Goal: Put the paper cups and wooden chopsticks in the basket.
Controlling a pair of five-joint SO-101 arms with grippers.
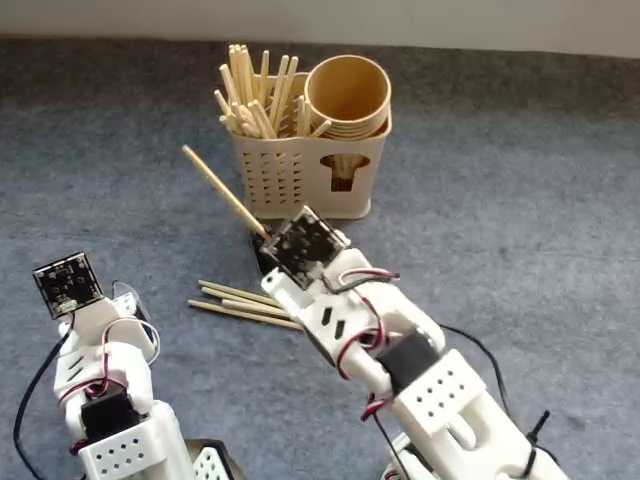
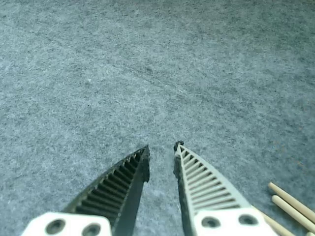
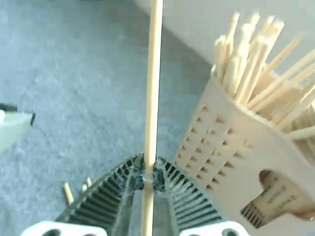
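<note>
Right gripper [image 3: 150, 179]: pinching the held chopstick [image 3: 155, 73] near its lower end, just in front of the basket [image 1: 300, 185].
Left gripper [image 2: 161, 160]: jaws a little apart with nothing between them, low over the mat [image 1: 520, 200].
Held chopstick, position: tilted up and away from the gripper, free end out past the basket's outer corner.
Loose chopsticks [image 1: 240, 303]: a few lie flat on the mat between the two arms, close together.
Paper cups [image 1: 348, 95]: stacked upright in one basket compartment.
Stored chopsticks [image 1: 255, 100]: standing crowded in the other compartment.
Handling, judged: a chopstick is light, stiff and thin; the smooth wood may pivot in the jaws when held near one end. A hold closer to the middle would steady it.
Edges: the basket rim and the stored chopstick tips stand in the way of the entry path; a knock could tip the light basket.
Open room: bare mat lies wide to both sides of the basket, giving space to lift and swing the held chopstick upright.
</note>
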